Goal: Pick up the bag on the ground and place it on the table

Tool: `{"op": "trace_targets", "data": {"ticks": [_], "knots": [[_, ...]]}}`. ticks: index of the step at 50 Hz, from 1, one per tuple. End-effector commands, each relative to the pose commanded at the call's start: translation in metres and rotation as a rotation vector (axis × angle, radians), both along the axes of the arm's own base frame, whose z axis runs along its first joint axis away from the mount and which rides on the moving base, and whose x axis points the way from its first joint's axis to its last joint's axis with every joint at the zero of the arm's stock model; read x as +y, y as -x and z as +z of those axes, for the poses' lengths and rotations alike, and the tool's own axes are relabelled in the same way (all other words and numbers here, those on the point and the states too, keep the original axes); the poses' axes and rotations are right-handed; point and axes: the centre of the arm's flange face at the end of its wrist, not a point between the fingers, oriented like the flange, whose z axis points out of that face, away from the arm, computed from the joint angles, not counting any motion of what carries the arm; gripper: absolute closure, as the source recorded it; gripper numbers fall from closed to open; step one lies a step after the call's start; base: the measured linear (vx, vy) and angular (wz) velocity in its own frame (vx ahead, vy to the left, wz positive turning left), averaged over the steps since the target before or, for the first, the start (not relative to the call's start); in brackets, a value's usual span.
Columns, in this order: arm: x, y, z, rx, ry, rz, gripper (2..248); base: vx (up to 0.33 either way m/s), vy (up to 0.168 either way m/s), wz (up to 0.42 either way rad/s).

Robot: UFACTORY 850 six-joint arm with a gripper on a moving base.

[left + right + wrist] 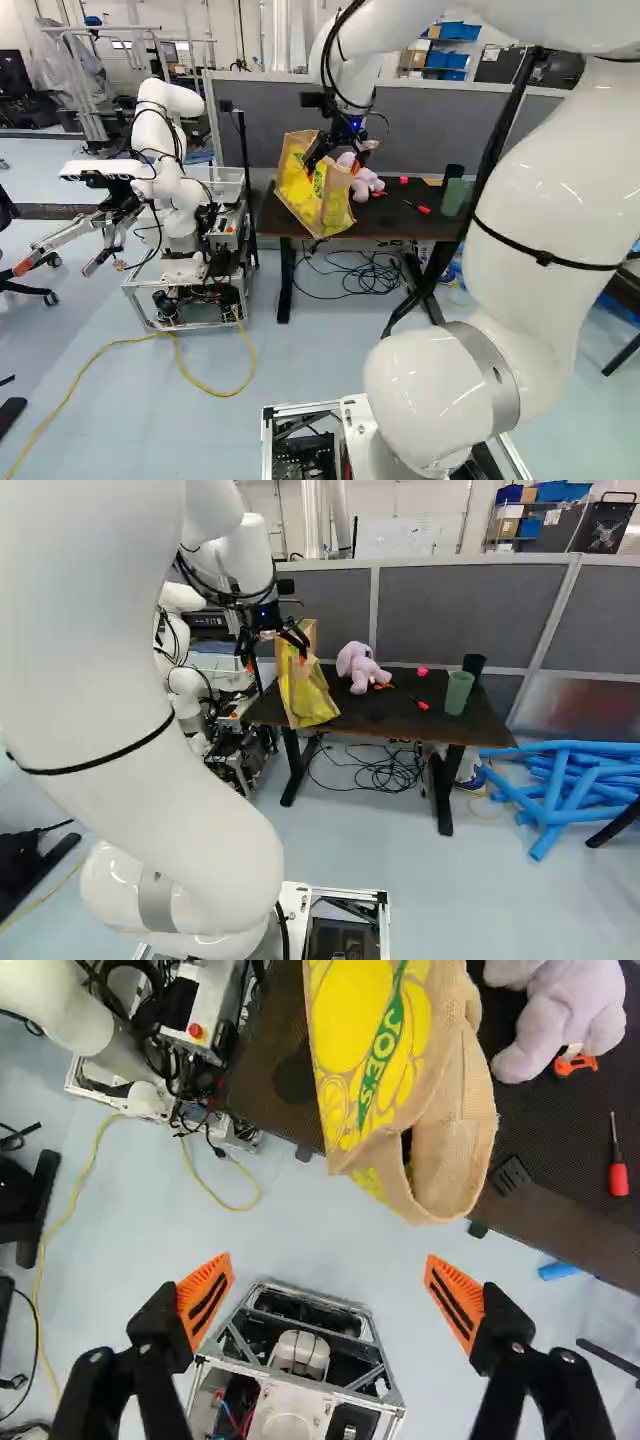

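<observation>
"Yellow and tan, our bag [375,1050] sits on the table [400,715], at one end, beside the plush toy [360,668]. Shall we call it placed?"

"Nearly, we'd judge. Our gripper [329,1265] stands wide, orange pads [205,1300] well apart, with nothing pinched between them. What worries us is the edge: the bag's slack mouth seems to hang out past it, over the floor [285,1215]."

"So if we nudge it, it could tip?"

"It could. The cloth looks soft and the bag leans, so a small pull towards us might slump it over the side."

"And our retreat?"

"That's the likeliest trouble. The base views put the fingers close against the bag, and we cannot tell whether one is brushing it. A fingertip caught in a fold or a handle would drag the whole thing off as we back away."

"Then we lift clear first, slowly, keeping the fingers spread?"

"Yes, and without swinging sideways over the table. A sweep that way could shove the plush toy, or reach the screwdriver [618,1175] beyond it."
</observation>
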Motion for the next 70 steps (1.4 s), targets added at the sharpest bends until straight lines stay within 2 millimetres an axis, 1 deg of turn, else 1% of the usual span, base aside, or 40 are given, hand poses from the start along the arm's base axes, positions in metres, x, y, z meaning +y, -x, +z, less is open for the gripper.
{"op": "trace_targets", "data": {"ticks": [18, 36, 51, 70], "knots": [[-0.006, 0.013, -0.030, -0.101, -0.005, -0.038, 3, 0.000, 0.000, 0.000], [-0.014, 0.032, -0.065, -0.222, -0.015, -0.080, 3, 0.000, 0.000, 0.000], [-0.020, 0.056, -0.097, -0.340, -0.027, -0.116, 3, 0.000, 0.000, 0.000], [-0.028, 0.090, -0.134, -0.487, -0.048, -0.156, 3, 0.000, 0.000, 0.000]]}}
